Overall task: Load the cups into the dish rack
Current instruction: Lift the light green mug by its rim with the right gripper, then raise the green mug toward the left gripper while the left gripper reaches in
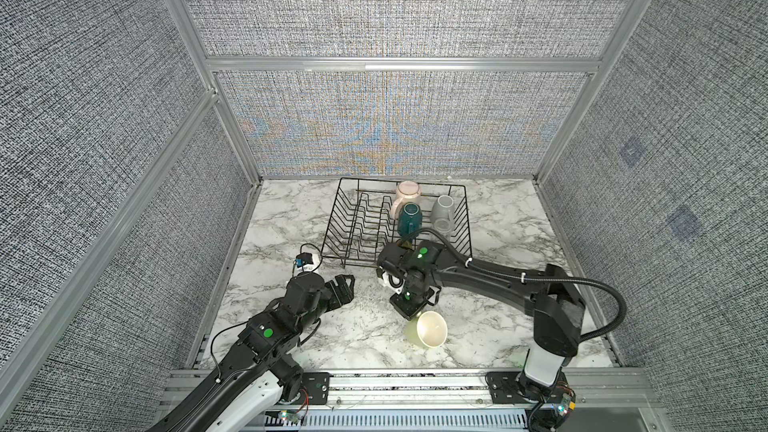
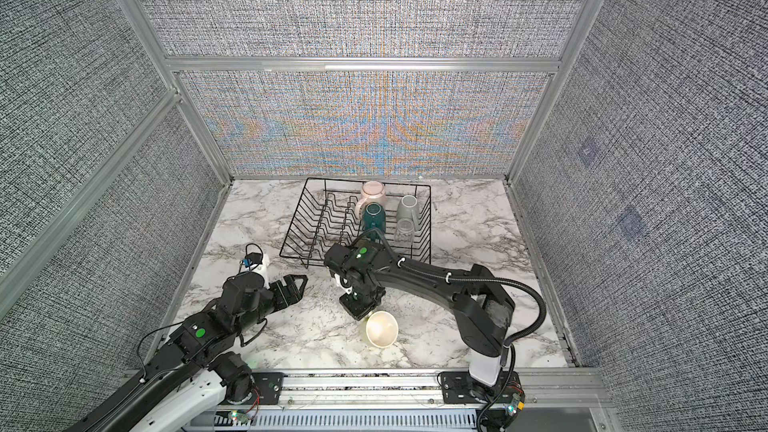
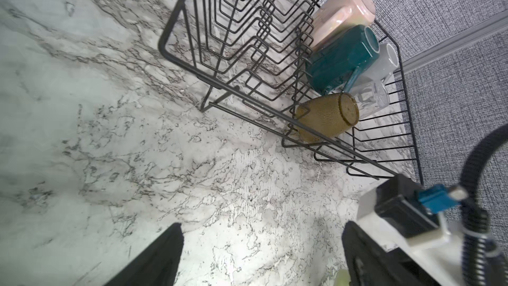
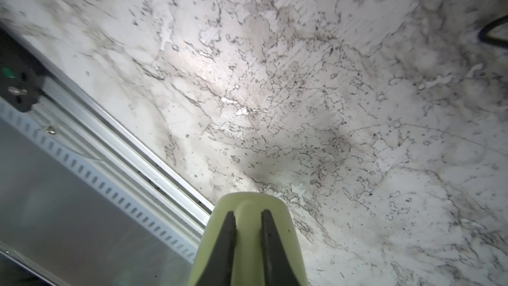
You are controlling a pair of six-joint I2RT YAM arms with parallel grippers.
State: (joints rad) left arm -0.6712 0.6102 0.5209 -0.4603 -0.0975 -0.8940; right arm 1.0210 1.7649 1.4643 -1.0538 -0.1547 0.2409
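The pale yellow-green cup (image 1: 430, 329) (image 2: 380, 329) (image 4: 248, 204) is held tilted above the table's front part, its mouth turned away from the wrist. My right gripper (image 1: 409, 311) (image 2: 361, 313) (image 4: 248, 211) is shut on its handle, one finger on each side of it. The black wire dish rack (image 1: 332, 222) (image 2: 297, 222) (image 3: 192, 17) stands at the back. It holds a pink mug (image 1: 408, 192), a teal mug (image 1: 409, 218), a grey mug (image 1: 442, 207), a clear glass (image 1: 442, 226) and an amber tumbler (image 3: 327, 118). My left gripper (image 1: 347, 280) (image 2: 301, 280) (image 3: 261, 224) hangs open and empty over bare marble in front of the rack's left corner.
My left arm's wrist camera, with a blue connector and a black cable (image 1: 307, 261) (image 2: 255, 261) (image 3: 412, 215), hangs beside the rack's front left corner, close to my left gripper. An aluminium rail (image 1: 415, 384) (image 4: 123, 138) runs along the table's front edge. Fabric walls enclose the other three sides.
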